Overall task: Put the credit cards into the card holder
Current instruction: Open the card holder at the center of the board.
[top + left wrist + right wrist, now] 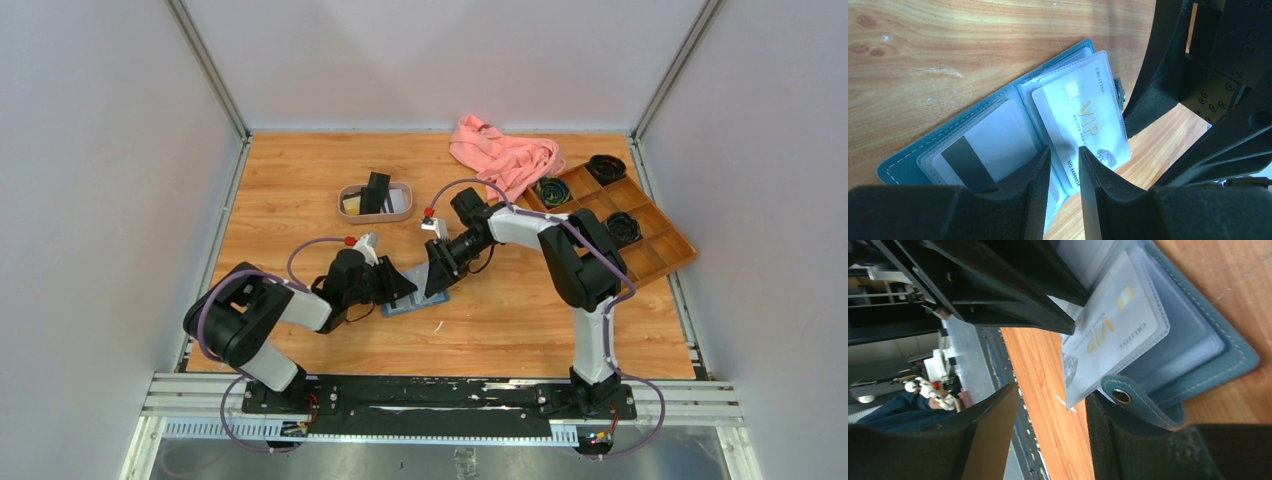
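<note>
The job looks partway done. The card holder [903,160] lies open on the table [520,320], and two of its clear sleeves are filled. A white VIP card [1083,110] sits in the sleeve straight ahead of the left claw [1064,152]. A card with a dark stripe [988,145] sits in the sleeve just to the left of that claw's tips. In the overhead view at least two more cards wait in the oval tray [400,214], well beyond both claws toward the far side of the table: a black card [377,190] standing on edge and a tan card [352,205] beside it. By my reckoning those have yet to be fetched and slotted in. The left claw's jaws stand only a narrow slit apart, with nothing pinched between them. The near end of the VIP card runs flat beneath the tips, which seem to press on it or hover just above it — I cannot tell which. The right claw [1052,392] comes in from the opposite side, close to the left one, with its jaws clearly parted and empty. The holder's snap tab [1120,396] curls over the top of one of its fingers and looks to be touching it, while the VIP card's corner shows just past the gap. The holder lies directly under and between the two claws — neither is lifting it.
</note>
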`<state>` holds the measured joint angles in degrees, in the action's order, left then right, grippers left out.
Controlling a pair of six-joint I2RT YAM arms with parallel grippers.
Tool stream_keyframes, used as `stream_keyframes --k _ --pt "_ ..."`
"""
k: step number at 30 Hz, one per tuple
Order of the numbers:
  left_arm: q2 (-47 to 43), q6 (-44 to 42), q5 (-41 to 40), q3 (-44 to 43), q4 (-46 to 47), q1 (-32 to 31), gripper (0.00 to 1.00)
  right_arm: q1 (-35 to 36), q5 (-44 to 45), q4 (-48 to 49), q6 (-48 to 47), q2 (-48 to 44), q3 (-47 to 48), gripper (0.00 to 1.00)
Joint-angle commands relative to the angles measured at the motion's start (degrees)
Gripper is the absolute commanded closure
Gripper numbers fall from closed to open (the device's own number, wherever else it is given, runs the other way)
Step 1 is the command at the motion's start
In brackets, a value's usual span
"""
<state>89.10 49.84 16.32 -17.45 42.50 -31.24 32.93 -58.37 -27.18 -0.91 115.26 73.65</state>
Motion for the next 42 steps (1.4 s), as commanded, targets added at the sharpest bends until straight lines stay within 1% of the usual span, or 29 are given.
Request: stream_keyframes --k 1,6,10,13,18,23,30,35,38,42 --pt "1.42 0.10 0.06 2.12 -0.12 0.25 0.65 -0.69 -6.22 2.31 4.40 2.01 0.20 0.44" --pt "0.97 2.37 0.62 3.68 4.26 0.30 0.59 -1.26 -10.10 4.29 7.17 2.78 1.05 0.45" --pt "-1.76 4.63 0.19 5.43 7.59 0.60 0.52 -1.20 -13.39 6.11 9.99 3.79 2.69 0.46" --pt "-5.25 4.84 -1.33 5.74 6.21 1.36 0.46 -1.00 -15.37 9.18 13.54 4.70 3.65 0.46" --pt "-11.06 5.48 -2.92 6.55 3.18 3.53 0.41 0.22 -16.83 11.81 16.84 5.99 5.34 0.47" --pt "-14.68 6.46 -3.59 7.87 2.30 4.73 0.37 2.32 -16.57 13.34 19.01 7.40 7.28 0.47" --pt "-22.63 6.21 -6.99 10.39 -3.63 7.43 0.39 5.23 -15.91 16.96 23.31 10.75 9.56 0.47" --pt "-33.20 2.67 -11.63 10.77 -14.97 8.64 0.42 6.15 -15.22 17.86 24.05 13.12 10.65 0.48" --pt "-39.20 0.30 -13.73 10.28 -22.01 8.91 0.46 6.27 -14.96 17.87 23.65 13.44 10.90 0.48" --pt "-41.38 -1.68 -12.44 9.71 -24.30 9.18 0.52 6.19 -14.24 17.31 21.55 12.20 10.98 0.48"
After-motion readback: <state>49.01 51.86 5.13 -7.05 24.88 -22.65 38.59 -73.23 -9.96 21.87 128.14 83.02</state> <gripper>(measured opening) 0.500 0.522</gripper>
